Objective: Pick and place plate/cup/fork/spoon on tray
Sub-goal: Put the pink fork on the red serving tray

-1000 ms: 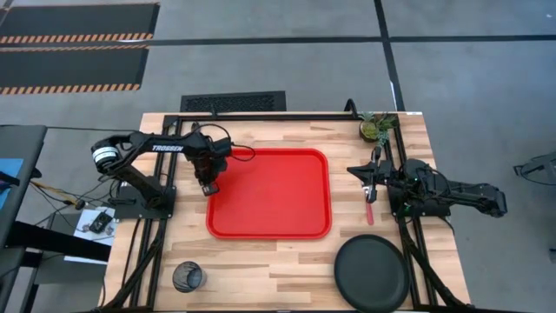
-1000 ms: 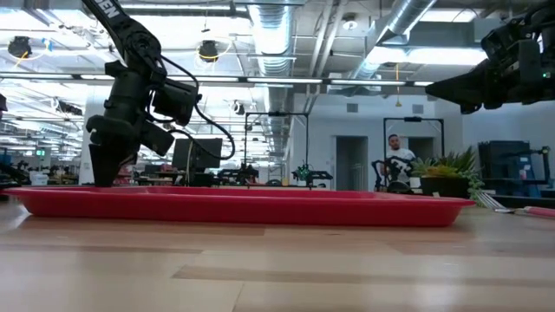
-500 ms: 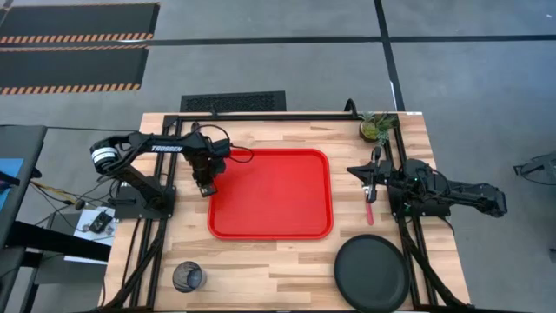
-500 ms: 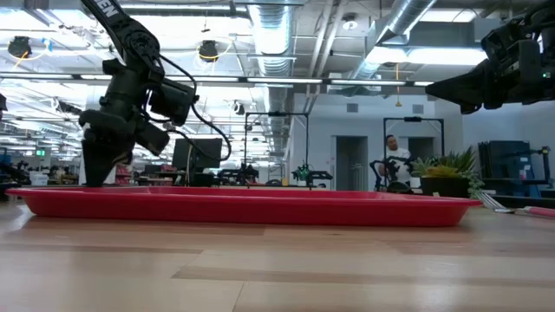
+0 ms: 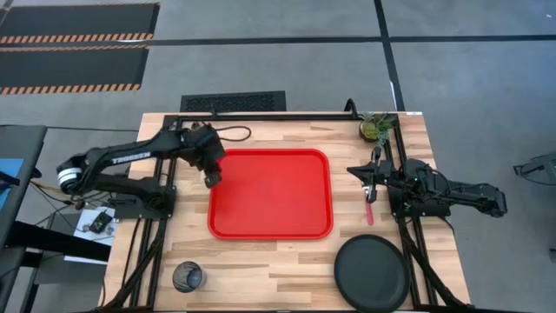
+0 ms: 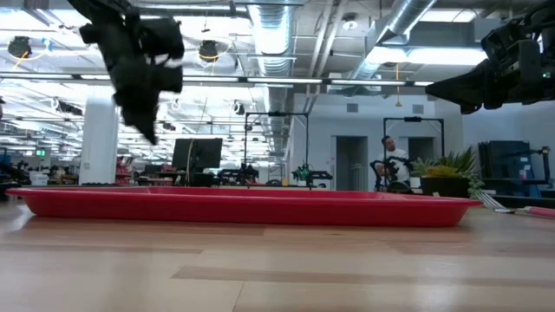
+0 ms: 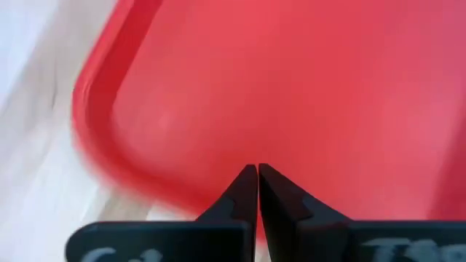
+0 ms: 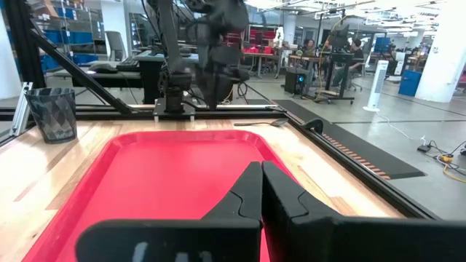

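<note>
Slim red-handled fork [image 5: 370,209] lay on bare wood right of the big red plastic tray [image 5: 270,193], long axis running near-to-far, tines at the far end. Right gripper [image 5: 368,176] sat just over those tines, fingers closed, empty, clearly the nearer arm. Left gripper [image 5: 211,178] hovered over the tray's far-left corner, closed, empty

left gripper [image 5: 210,179] lifted off the left edge of the tray [image 5: 270,230], now hanging well above it in the low view instead of reaching down to the rim. left arm swung back, elbow moved out past the table's left edge. fingers [image 7: 247,191] pressed together.
</note>
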### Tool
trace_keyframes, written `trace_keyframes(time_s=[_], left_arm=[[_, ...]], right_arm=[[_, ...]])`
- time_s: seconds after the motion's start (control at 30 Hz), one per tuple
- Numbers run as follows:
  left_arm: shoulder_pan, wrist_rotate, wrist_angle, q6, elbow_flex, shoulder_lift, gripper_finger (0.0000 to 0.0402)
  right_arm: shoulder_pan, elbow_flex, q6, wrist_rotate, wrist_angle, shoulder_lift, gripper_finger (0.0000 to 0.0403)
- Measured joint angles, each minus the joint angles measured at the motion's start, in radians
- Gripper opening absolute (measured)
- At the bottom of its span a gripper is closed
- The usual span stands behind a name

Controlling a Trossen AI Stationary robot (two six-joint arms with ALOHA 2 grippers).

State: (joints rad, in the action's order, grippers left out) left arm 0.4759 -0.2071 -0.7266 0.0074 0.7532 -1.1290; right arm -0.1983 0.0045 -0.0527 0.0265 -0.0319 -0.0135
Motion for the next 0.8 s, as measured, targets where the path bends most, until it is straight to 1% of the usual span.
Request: trace_keyframes(time_s=[0.07,0.17,0.27,0.43,0.57,0.67,0.8], left_arm=[[-0.043,-0.021,0.068,-0.009,0.0,0.026,0.0],[-0.118,-0.012,0.182,-0.019,-0.001,0.047,0.0],[-0.198,0.002,0.364,-0.031,-0.036,0.052,0.0],[-0.294,0.002,0.723,-0.097,-0.181,0.05,0.0],[-0.344,0.005,0.952,-0.139,-0.305,0.049,0.0],[-0.37,0.038,1.076,-0.153,-0.371,0.049,0.0],[-0.385,0.057,1.177,-0.169,-0.422,0.049,0.0]], right_arm=[[0.0,0.0,0.0,0.0,0.0,0.0,0.0016],[0.0,0.0,0.0,0.0,0.0,0.0,0.0016],[0.0,0.0,0.0,0.0,0.0,0.0,0.0016],[0.0,0.0,0.0,0.0,0.0,0.0,0.0016],[0.0,0.0,0.0,0.0,0.0,0.0,0.0016],[0.0,0.0,0.0,0.0,0.0,0.0,0.0016],[0.0,0.0,0.0,0.0,0.0,0.0,0.0016]])
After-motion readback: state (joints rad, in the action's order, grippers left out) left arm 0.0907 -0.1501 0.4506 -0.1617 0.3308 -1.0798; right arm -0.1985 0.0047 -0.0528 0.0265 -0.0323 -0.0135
